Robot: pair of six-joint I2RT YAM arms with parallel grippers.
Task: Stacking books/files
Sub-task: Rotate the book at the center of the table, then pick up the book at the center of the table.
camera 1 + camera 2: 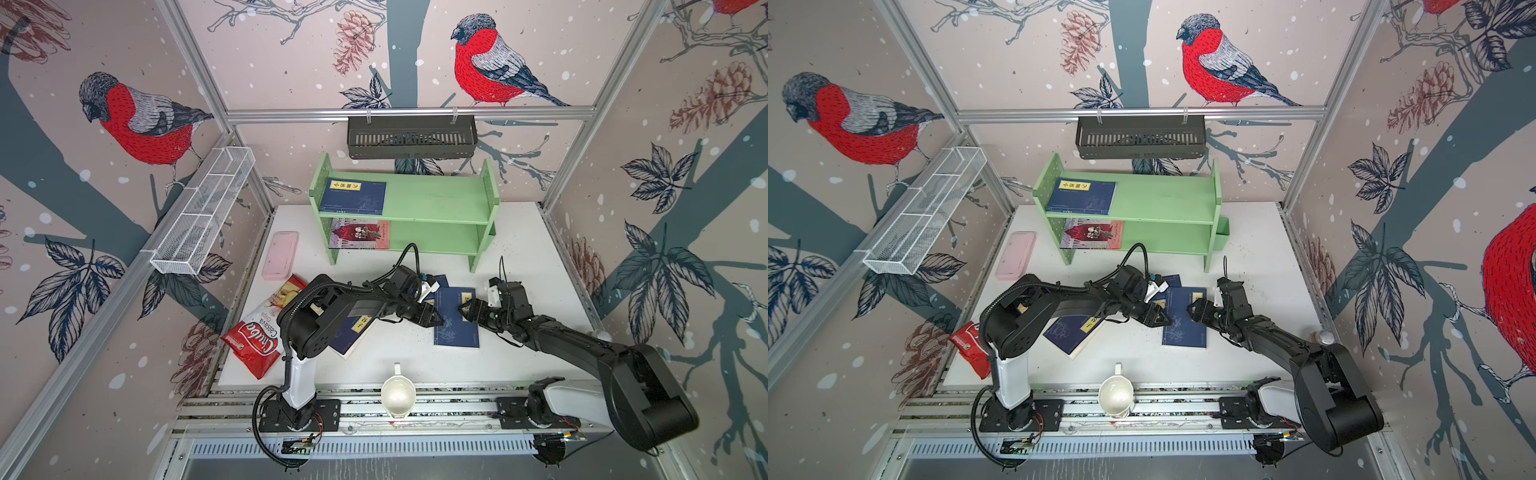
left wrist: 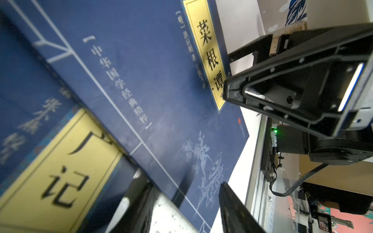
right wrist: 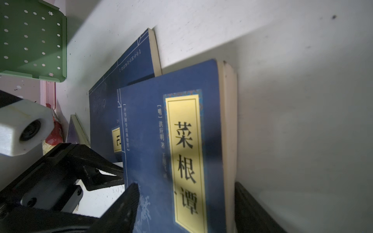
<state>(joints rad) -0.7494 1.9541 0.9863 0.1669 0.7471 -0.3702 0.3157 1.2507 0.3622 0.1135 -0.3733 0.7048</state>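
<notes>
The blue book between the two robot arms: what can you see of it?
The blue book is a thin navy paperback with a yellow title label, a pale line drawing and cream page edges. It lies cover up on the white table, overlapping a second navy book. The left arm's jaws and right arm's jaws, open, flank it.
</notes>
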